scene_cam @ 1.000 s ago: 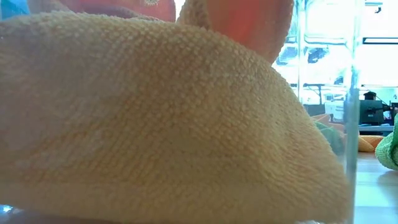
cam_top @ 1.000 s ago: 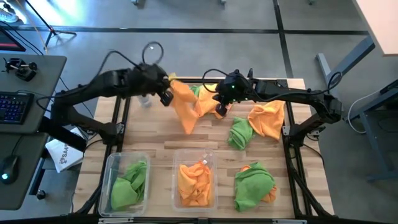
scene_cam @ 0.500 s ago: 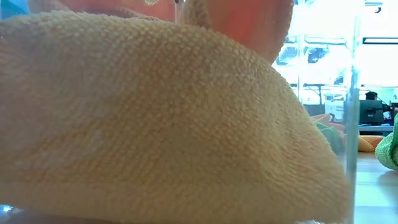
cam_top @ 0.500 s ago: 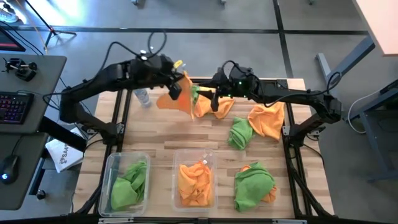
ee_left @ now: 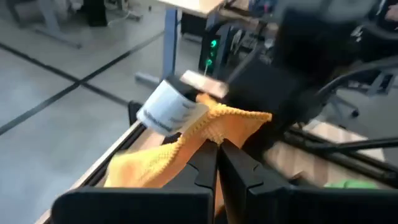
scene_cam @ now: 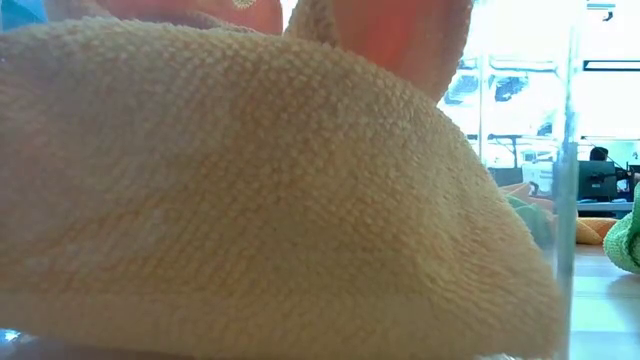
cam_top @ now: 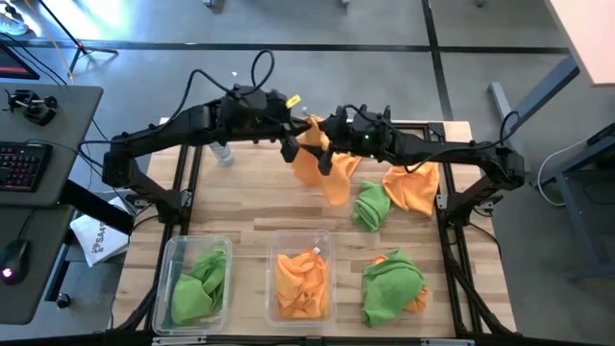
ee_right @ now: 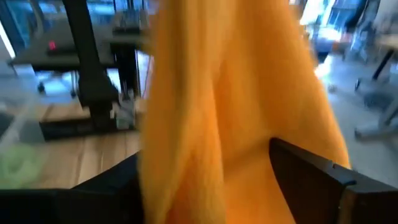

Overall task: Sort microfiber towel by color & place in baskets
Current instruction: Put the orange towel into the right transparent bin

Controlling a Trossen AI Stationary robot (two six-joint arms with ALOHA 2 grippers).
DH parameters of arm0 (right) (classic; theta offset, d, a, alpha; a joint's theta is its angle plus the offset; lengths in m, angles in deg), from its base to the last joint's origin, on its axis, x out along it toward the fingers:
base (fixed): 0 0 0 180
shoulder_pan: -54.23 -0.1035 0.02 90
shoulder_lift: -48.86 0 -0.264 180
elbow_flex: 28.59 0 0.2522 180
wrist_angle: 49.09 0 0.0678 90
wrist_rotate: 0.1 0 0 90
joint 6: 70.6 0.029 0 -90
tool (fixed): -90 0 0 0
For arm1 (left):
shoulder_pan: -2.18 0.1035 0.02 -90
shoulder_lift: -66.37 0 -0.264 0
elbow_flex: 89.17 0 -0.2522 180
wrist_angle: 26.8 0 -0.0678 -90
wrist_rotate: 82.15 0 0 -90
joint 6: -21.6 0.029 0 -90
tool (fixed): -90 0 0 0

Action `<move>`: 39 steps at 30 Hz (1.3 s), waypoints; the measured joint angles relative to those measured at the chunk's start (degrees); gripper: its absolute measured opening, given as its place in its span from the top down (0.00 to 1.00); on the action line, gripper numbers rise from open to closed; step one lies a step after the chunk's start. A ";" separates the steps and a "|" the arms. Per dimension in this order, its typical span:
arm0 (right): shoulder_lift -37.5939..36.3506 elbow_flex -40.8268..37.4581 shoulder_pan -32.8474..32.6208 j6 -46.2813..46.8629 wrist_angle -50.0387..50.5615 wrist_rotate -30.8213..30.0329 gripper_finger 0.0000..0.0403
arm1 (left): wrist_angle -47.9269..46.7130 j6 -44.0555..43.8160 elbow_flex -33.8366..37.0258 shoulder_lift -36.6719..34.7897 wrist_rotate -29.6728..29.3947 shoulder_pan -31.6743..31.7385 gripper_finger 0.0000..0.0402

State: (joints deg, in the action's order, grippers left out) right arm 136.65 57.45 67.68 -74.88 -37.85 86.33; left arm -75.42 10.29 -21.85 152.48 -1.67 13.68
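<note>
An orange microfiber towel (cam_top: 325, 169) hangs over the table's far middle, and my left gripper (cam_top: 291, 146) is shut on it. My right gripper (cam_top: 328, 154) stands open right beside it. In the right wrist view the towel (ee_right: 236, 93) hangs in front of that gripper's spread fingers (ee_right: 317, 174). At the near edge stand two clear baskets: the left one (cam_top: 174, 258) holds green towels (cam_top: 200, 281), the middle one (cam_top: 273, 252) orange towels (cam_top: 302, 281). The low view is filled by an orange towel (scene_cam: 250, 190) behind a basket wall. My left gripper pinches an upper edge of the orange towel (ee_left: 210, 132) between its two shut fingers (ee_left: 245, 177), close to a white label (ee_left: 166, 109). The fingers come nearly level from the table's left. The towel hangs below them, slack and clear of the table.
On the table's right half lie a green towel (cam_top: 370, 206), an orange towel (cam_top: 413, 186) and a green-and-orange heap (cam_top: 394, 284). A small water bottle (cam_top: 223, 152) stands at the far left. A white packet (cam_top: 96, 240) lies off the table's left edge.
My right gripper has opened, let go of the orange towel and tipped up. My left gripper has carried the towel toward the table's right and slightly up. The towel, earlier spread between both grippers, now hangs from the left one alone.
</note>
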 joint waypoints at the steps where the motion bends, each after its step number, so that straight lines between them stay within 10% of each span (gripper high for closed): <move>1: 0.01 0.00 0.05 0.55 1.85 0.04 0.33 | 0.09 0.00 -0.46 -0.09 0.01 -0.09 1.00; 12: 0.04 0.00 -0.06 0.75 7.10 1.83 0.96 | 0.75 3.78 -7.63 -0.35 -2.53 -3.93 1.00; 32: -0.99 0.00 -0.70 6.35 9.32 2.65 0.99 | -26.72 6.62 -7.61 -0.41 -6.58 -4.06 0.77; 39: -6.05 0.00 -4.26 8.56 13.00 -7.15 1.00 | -29.32 2.72 5.82 -5.14 -6.51 -5.29 0.77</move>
State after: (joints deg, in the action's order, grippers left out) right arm 130.60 57.45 63.43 -66.32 -24.84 79.18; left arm -104.74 13.01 -16.03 147.34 -8.18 8.39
